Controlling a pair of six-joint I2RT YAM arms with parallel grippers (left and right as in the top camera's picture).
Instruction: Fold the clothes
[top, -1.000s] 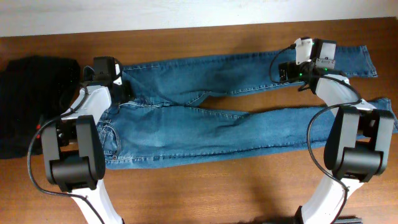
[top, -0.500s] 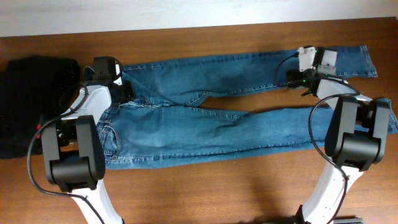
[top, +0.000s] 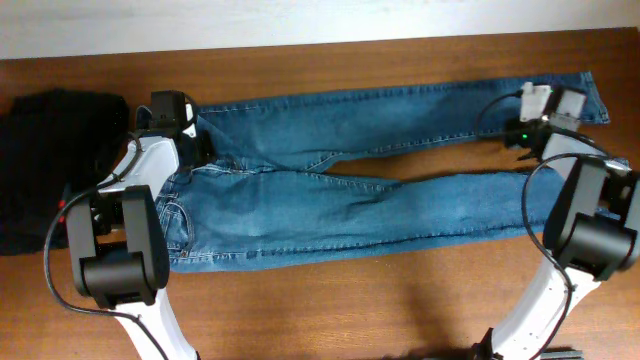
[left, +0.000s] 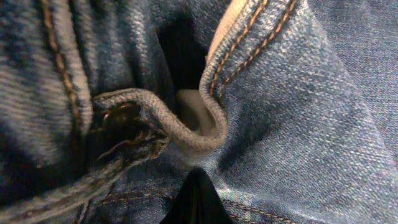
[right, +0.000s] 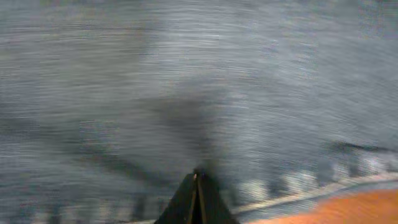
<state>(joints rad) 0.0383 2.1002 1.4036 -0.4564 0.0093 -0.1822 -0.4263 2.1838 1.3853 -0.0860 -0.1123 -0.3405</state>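
Observation:
The blue jeans (top: 330, 205) lie spread flat in the overhead view, waist at the left and both legs running right. My left gripper (top: 197, 150) sits on the waistband at its upper left. In the left wrist view its jaws (left: 196, 190) are shut, with the waistband and a belt loop (left: 155, 118) bunched around the tip. My right gripper (top: 518, 137) is over the far leg near its hem end. In the blurred right wrist view its tips (right: 198, 179) are shut against the denim (right: 186, 81), close to the leg's stitched edge.
A black garment (top: 50, 170) lies in a heap at the table's left end, just left of my left arm. Bare brown table (top: 350, 300) runs along the front of the jeans, and a strip shows between the two legs. A white wall borders the far edge.
My right gripper has slid right along the far leg toward its hem and has gone from open to shut. The left arm and the jeans' waist have stayed put.

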